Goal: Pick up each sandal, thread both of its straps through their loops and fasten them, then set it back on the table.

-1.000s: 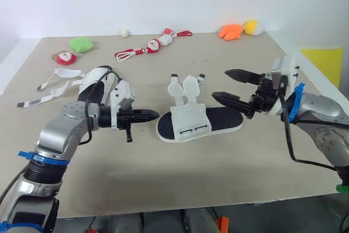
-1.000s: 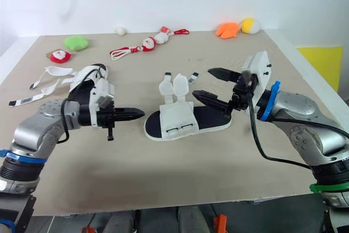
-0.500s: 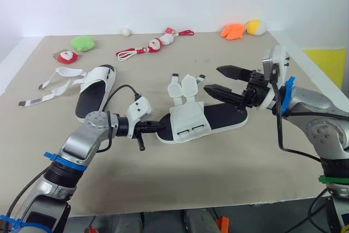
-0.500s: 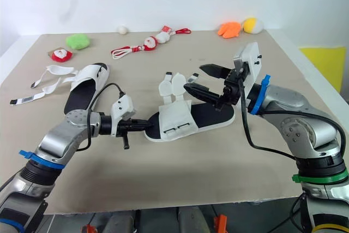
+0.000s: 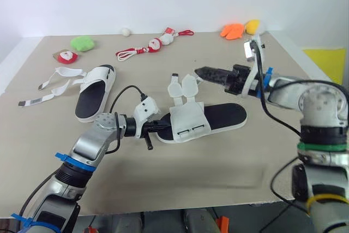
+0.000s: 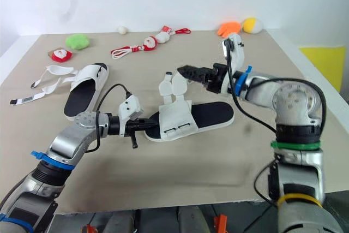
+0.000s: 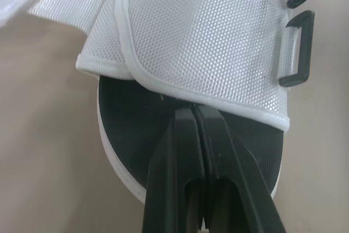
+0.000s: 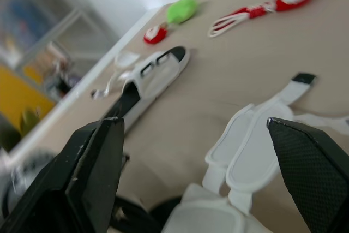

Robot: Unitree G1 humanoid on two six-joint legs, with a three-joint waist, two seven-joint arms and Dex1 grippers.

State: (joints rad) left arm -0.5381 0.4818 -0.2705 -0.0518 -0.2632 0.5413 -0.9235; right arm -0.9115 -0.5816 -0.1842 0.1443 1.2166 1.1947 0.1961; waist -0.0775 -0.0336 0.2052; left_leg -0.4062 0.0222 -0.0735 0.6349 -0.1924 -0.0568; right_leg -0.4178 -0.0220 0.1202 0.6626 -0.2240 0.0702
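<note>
A black-soled sandal (image 5: 218, 117) with a white mesh upper (image 7: 202, 36) lies mid-table. Its two white straps (image 5: 183, 87) are unthreaded and flop toward the far side, and its black loops (image 7: 297, 42) are empty. My left gripper (image 5: 158, 125) is shut, its tips (image 7: 195, 112) at the toe end of the insole against the upper's edge. My right gripper (image 6: 185, 71) hovers open above the table just right of the strap ends, its fingers (image 8: 95, 178) spread wide. A second sandal (image 5: 96, 90) lies at the left with loose straps (image 5: 54, 83).
Small toys line the far side: a green plush (image 5: 82, 43), a red round Santa (image 5: 66, 57), a Santa with red cord (image 5: 150, 46), a white ball (image 5: 126, 31), orange (image 5: 231, 30) and yellow (image 5: 251, 26) plush. A yellow panel (image 5: 324, 61) stands beyond the table's right edge.
My right gripper has swung left and farther back, from beside the sandal's heel to over the strap ends, and has turned. My left gripper has edged closer under the upper's toe end.
</note>
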